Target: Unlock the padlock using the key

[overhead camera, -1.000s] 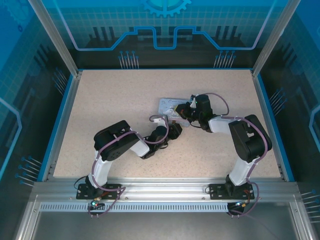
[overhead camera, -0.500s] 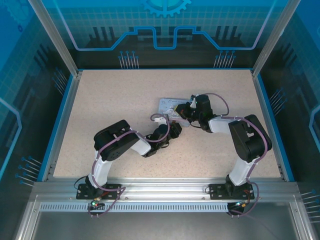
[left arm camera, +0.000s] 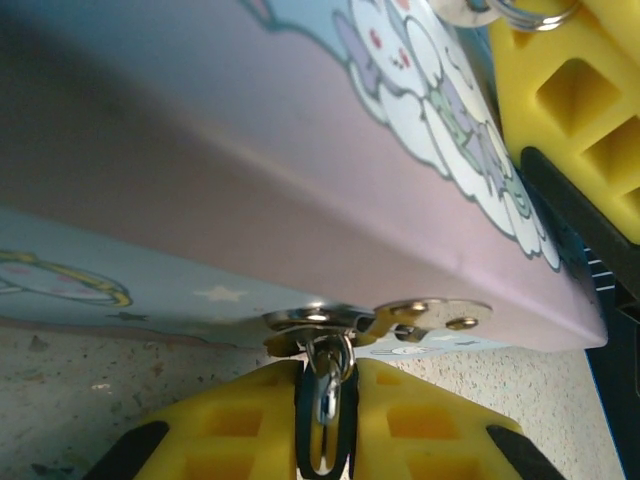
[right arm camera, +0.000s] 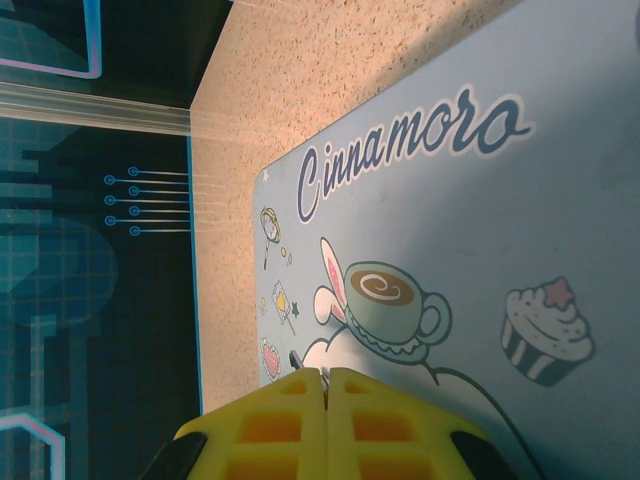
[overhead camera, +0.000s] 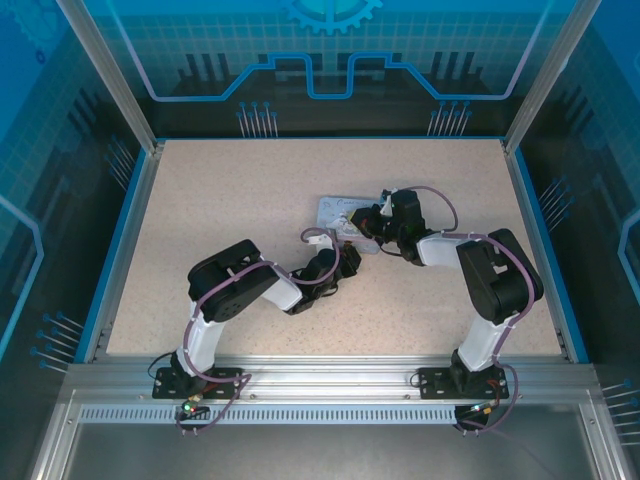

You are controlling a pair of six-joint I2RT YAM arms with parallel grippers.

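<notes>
My left claw [left arm camera: 325, 378]: clenched on tiny dark metal padlock [left arm camera: 322, 425] hanging at pastel cartoon tin's [left arm camera: 300, 150] silver hasp [left arm camera: 400, 315]. My right claw [right arm camera: 325, 385]: clenched; thin dark key [right arm camera: 294, 357] tip seemingly peeks beside it. Insertion, turning: outstanding.

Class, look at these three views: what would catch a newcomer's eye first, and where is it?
The pastel cartoon tin sits in the middle of the table, its lid lettered "Cinnamoro" in the right wrist view. In the left wrist view, the tiny padlock hangs from the tin's metal hasp, between the left gripper's bright yellow fingers.
</notes>
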